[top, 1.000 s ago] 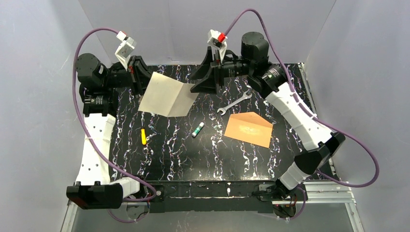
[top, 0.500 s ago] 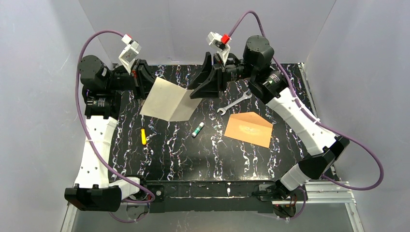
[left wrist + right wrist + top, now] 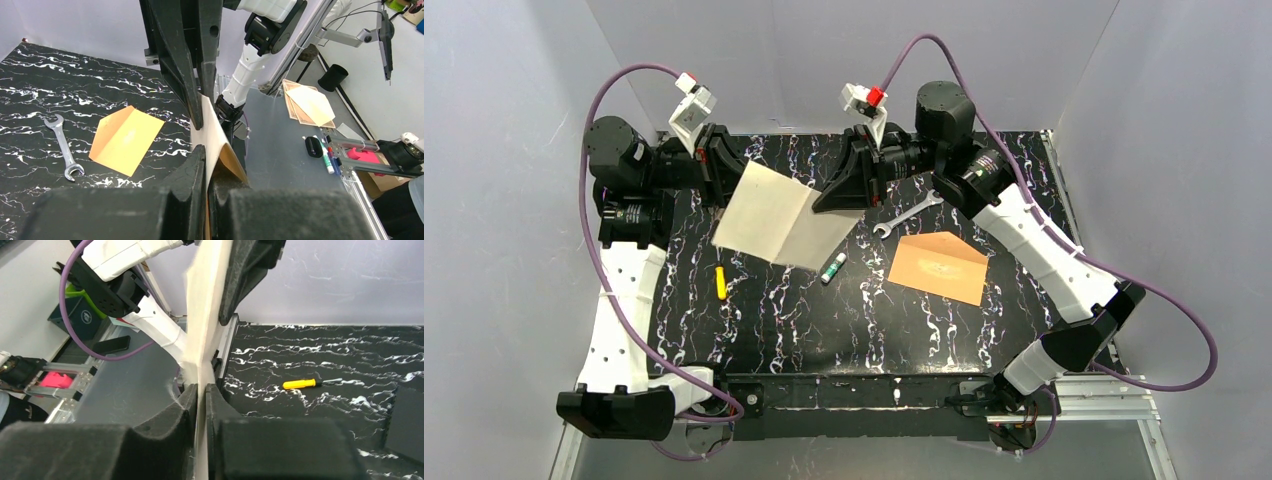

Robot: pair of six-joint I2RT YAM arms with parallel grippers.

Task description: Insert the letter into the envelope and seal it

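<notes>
The letter (image 3: 779, 215), a cream sheet creased down its middle, hangs in the air over the back left of the table. My left gripper (image 3: 727, 175) is shut on its left edge; in the left wrist view the letter (image 3: 212, 125) runs up from between the left gripper (image 3: 207, 150). My right gripper (image 3: 839, 195) is shut on the opposite edge, and the right wrist view shows the letter (image 3: 205, 315) pinched in the right gripper (image 3: 201, 386). The orange-brown envelope (image 3: 937, 266) lies flat at the right, with neither gripper on it.
A wrench (image 3: 908, 214) lies between the right gripper and the envelope. A small green-and-white tube (image 3: 832, 268) sits just below the letter. A yellow screwdriver (image 3: 720, 282) lies at the left. Grey walls enclose the black marbled table (image 3: 844, 320).
My right gripper has closed onto the letter's right edge and shifted toward the front. The sheet now sags lower toward the front between both grippers. The left grip is unchanged.
</notes>
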